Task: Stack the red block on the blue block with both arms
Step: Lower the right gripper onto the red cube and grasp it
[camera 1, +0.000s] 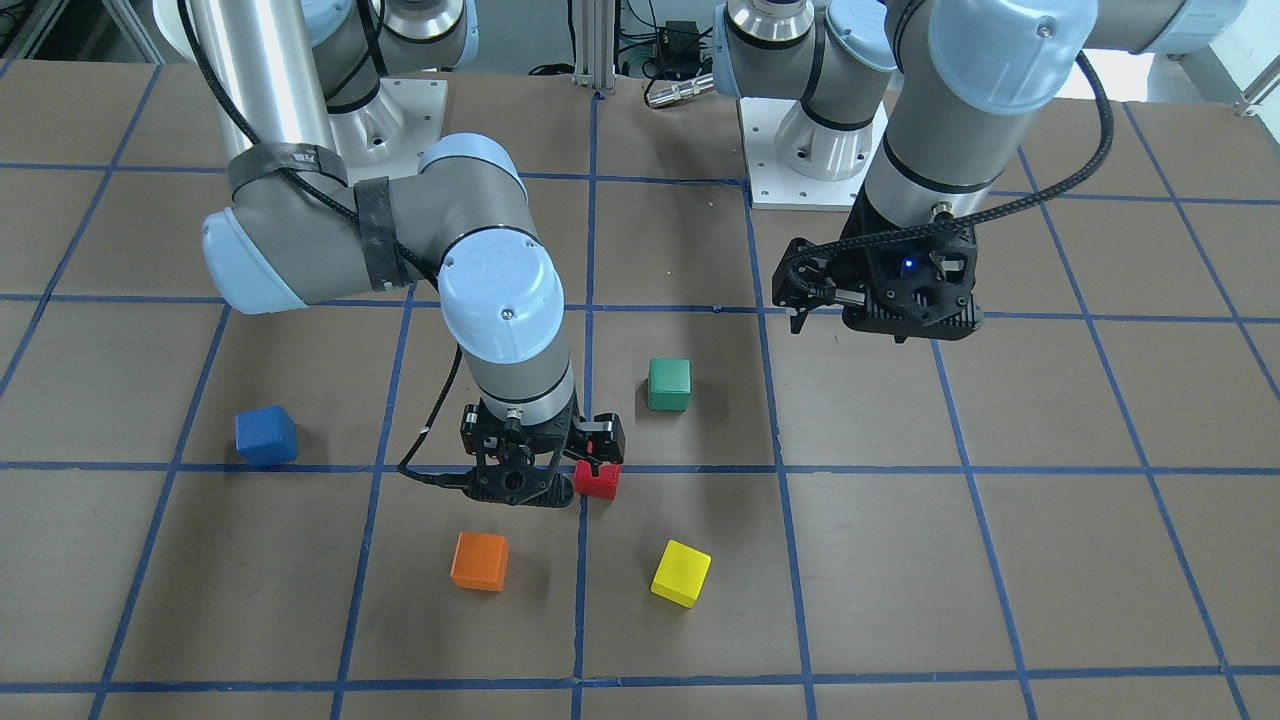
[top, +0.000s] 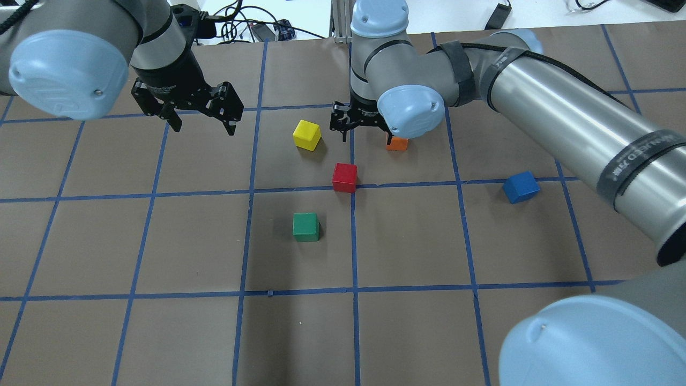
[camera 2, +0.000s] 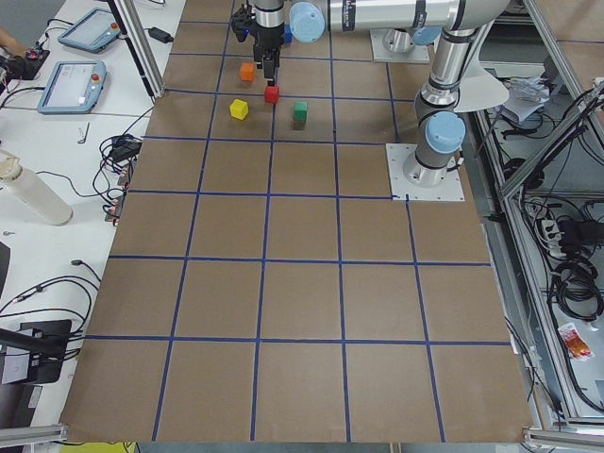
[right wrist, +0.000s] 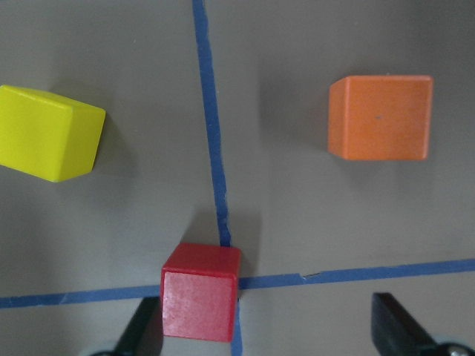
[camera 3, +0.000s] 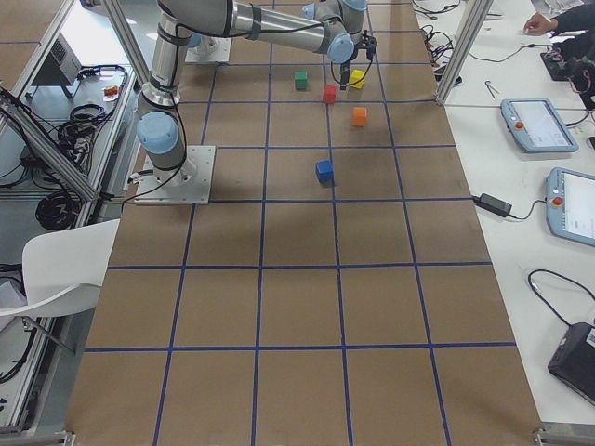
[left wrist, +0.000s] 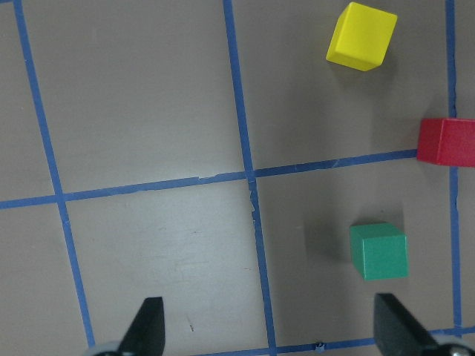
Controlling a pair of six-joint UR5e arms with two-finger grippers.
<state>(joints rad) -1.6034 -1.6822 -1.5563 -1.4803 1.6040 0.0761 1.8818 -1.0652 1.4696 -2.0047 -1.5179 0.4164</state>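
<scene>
**Table stock, placed relative to the red block**

1. Red block [top: 344, 177]: you will find it flat on the table [top: 161, 332], sitting on a crossing of the blue tape lines [top: 214, 192]. Neither claw grips it, and it is not yet on the blue block.
2. Blue block [top: 521, 187]: it lies well apart from the red block, on the robot's right of it. It rests on the table beside a tape line, turned a little askew to the grid.
3. Right gripper [right wrist: 267, 334]: it hovers over the red block, pointing down. Its wrist view shows you the fingers [right wrist: 141, 330] spread wide, with the red block below and close by one fingertip. It grips nothing.
4. Left gripper [top: 202, 126]: it is well apart from the red block, on the robot's left of it and nearer to the base. It is raised above the table. Its fingers are spread wide and it is empty.
5. Green block [top: 305, 227]: near the red block, on the side toward the robot and a little to its left.
6. Yellow block [top: 306, 134]: near the red block, on the far side and to the robot's left.
7. Orange block [top: 397, 143]: near the red block, on the far side and to the robot's right. In the overhead view the right arm partly hides it from you.
</scene>
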